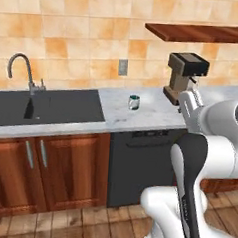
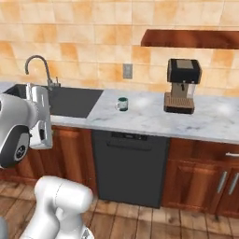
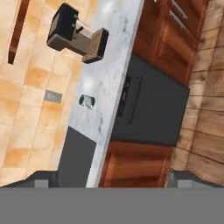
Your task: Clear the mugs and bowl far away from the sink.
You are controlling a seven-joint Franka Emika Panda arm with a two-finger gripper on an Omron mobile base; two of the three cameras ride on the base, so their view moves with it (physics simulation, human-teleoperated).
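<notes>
Mug (image 1: 134, 101) upright on counter (image 1: 156, 111), centre of left base frame, just right of sink (image 1: 47, 106), well left of coffee machine (image 1: 186, 75). Silvery shell, dark green inside; handle side not resolved at this size. Judged rigid, light, smooth-walled (slip risk under a shallow pinch), liable to chip if dropped. Best hold judged across the body below the rim, or one finger inside and one outside the wall; empty or not, cannot tell. No second mug or bowl identified in these frames.

Gripper (image 3: 111, 178) spread wide and empty, fingertips (image 3: 41, 183) low in the hand frame, far from the mug, aimed across cabinet fronts toward the counter.

Left base view: sink and faucet (image 1: 21, 70) at left, arm blocking the lower right. Right base view: same mug (image 2: 122, 103) at centre, machine unobstructed at right, outlet (image 2: 127, 70) above, long bare counter stretch at far right (candidate drop zone, well apart from sink). Hand view, rolled sideways: mug (image 3: 86, 101) small at centre left, dishwasher (image 3: 148, 105) front beside it.
</notes>
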